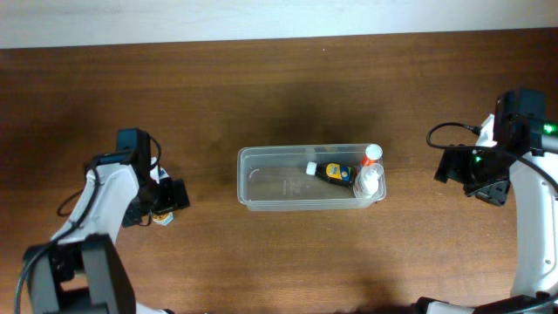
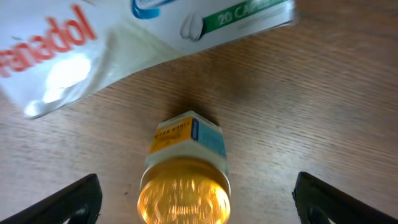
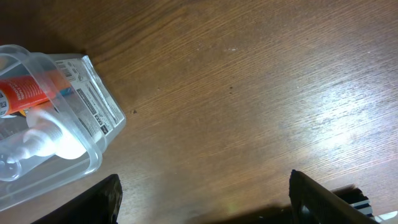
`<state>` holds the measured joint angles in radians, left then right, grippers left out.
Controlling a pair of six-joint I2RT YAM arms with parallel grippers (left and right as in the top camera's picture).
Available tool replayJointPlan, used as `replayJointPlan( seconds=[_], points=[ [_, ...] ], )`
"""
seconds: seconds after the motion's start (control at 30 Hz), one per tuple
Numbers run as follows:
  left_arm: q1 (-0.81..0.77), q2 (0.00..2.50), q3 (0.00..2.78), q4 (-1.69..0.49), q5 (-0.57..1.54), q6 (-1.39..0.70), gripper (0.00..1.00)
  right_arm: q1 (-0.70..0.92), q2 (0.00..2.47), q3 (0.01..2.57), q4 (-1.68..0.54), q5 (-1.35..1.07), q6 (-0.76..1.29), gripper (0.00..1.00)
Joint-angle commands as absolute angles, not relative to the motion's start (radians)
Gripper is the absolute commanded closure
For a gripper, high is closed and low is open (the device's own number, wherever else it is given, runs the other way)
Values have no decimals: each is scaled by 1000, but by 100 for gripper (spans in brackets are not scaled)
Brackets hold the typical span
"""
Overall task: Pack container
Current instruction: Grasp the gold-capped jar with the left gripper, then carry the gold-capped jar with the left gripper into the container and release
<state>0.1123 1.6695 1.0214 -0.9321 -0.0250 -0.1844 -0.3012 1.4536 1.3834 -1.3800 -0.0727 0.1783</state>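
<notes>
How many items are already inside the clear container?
3, all at the right end of the container: a dark yellow-labelled bottle lying flat, a clear bottle in the corner, and a red tube by the rim. Something smaller could be hidden behind them.

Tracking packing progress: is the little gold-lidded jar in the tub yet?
Out. The jar sits on the table by the Panadol box, inside the open left tool, apart from the container.

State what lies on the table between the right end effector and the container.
Nothing: just bare table between the right end effector and the container, seen in the right wrist view.
</notes>
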Motion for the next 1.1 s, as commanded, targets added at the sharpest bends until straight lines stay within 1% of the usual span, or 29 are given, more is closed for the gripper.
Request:
replayJointPlan(
  seconds=[0.0, 0.03, 0.17, 0.23, 0.4, 0.63, 0.7, 0.8, 0.93, 1.0, 1.07],
  points=[
    [112, 1702, 1011, -926, -15, -197, 7, -294, 1453, 1377, -1380, -72, 164, 22],
    [112, 1702, 1011, -924, -16, -197, 11, -294, 1453, 1377, -1380, -72, 164, 23],
    [112, 1702, 1011, -925, -18, -197, 37, -294, 1453, 1377, -1380, -72, 164, 23],
    [112, 1702, 1011, -927, -19, -197, 45, -294, 1453, 1377, -1380, -72, 164, 23],
    [112, 1702, 1011, -927, -25, -197, 59, -294, 1453, 1377, -1380, -71, 164, 22],
    [112, 1699, 1017, -927, -26, -197, 65, -294, 1453, 1377, -1380, -72, 161, 23],
    [109, 1684, 1040, -937, -25, -197, 69, -294, 1453, 1377, -1381, -72, 161, 23],
    [81, 1638, 1093, -974, -25, -197, 70, -294, 1453, 1377, -1383, -72, 161, 23],
    [-13, 1539, 1205, -1028, -21, -197, 72, -294, 1453, 1377, -1383, -72, 161, 23],
    [-96, 1485, 1270, -1037, -8, -198, 75, -294, 1453, 1377, -1383, -71, 161, 23],
    [-186, 1447, 1316, -1028, -4, -203, 76, -294, 1453, 1377, -1382, -71, 161, 23]
  ],
)
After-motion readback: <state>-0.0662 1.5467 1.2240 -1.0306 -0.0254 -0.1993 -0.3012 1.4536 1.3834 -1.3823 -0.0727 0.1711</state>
